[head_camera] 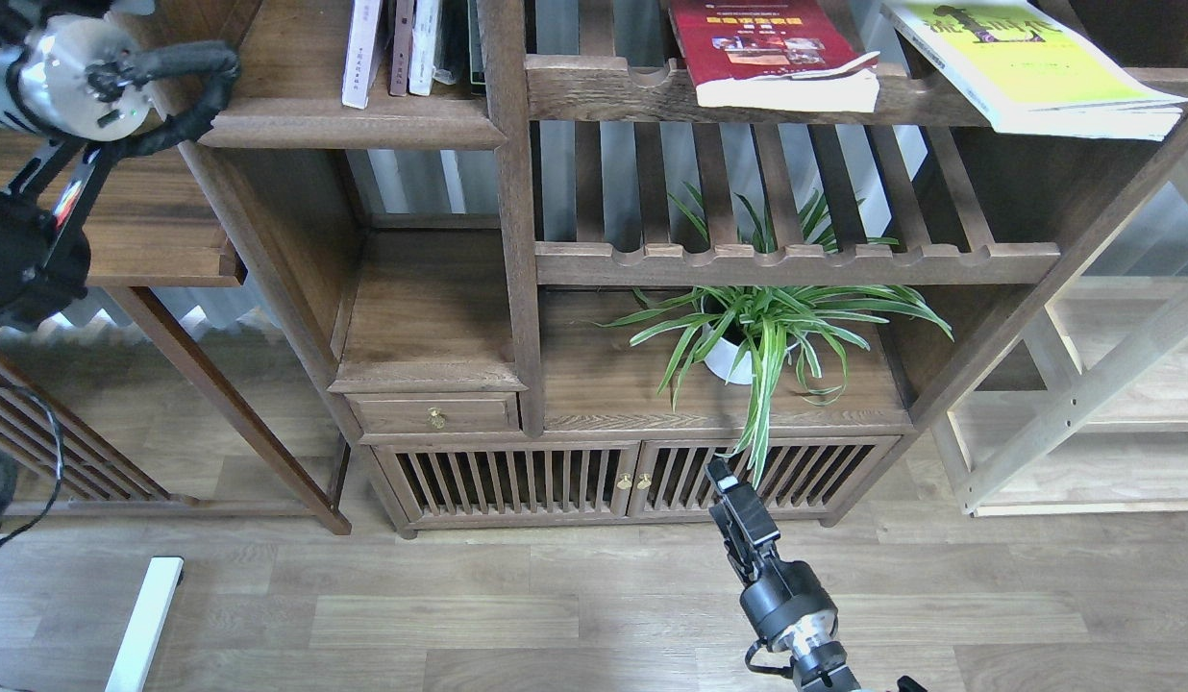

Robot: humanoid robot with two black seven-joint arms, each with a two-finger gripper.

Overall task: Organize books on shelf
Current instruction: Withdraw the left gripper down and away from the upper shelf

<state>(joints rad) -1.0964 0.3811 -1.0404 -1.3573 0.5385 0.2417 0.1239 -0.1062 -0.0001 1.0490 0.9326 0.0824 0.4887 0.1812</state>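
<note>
A dark red book point(757, 48) with a yellow band lies on the upper slatted rack and overhangs its front rail. A yellow-green book point(1027, 62) lies tilted at the rack's right end. A pale lavender-white book point(362, 53) stands upright at the left of a row on the solid dark-brown shelf point(354, 125). My left arm point(61, 67) is at the top left, beside the shelf's left end, and its gripper is out of view. My right gripper point(721, 473) hangs low in front of the cabinet doors, holding nothing, its fingers too dark to tell apart.
Narrower dark and white volumes point(416, 43) stand beside the lavender book. A potted spider plant point(748, 336) sits on the lower shelf. A drawer point(435, 415) and slatted doors point(575, 481) are below. A pale shelving unit point(1103, 384) stands at right and a side table point(161, 250) at left.
</note>
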